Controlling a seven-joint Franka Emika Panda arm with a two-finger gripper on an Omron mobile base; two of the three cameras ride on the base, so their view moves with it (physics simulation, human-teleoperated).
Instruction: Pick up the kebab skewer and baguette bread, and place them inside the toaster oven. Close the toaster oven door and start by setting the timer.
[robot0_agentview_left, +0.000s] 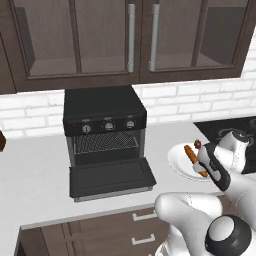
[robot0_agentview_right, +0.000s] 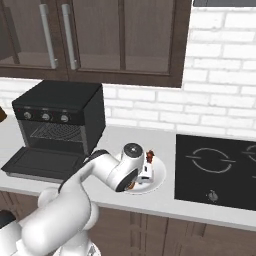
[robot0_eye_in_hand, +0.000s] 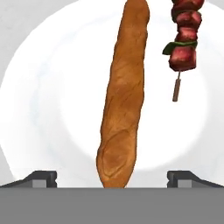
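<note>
Hand (robot0_eye_in_hand: 112, 178) spread astride baguette bread (robot0_eye_in_hand: 122, 100) near end; kebab skewer (robot0_eye_in_hand: 183, 39) top cut off.

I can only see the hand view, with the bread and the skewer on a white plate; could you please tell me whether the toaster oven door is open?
Observer: Yes, the toaster oven door is dropped fully open and lies flat over the counter.
Operator: Thank you. On which side of the plate does the oven stand?
Observer: In the left base view, the toaster oven stands to the left of the white plate, back against the brick wall.
Operator: And what is on the plate's other side?
Observer: A black cooktop is set into the counter, just right of the plate.
</note>
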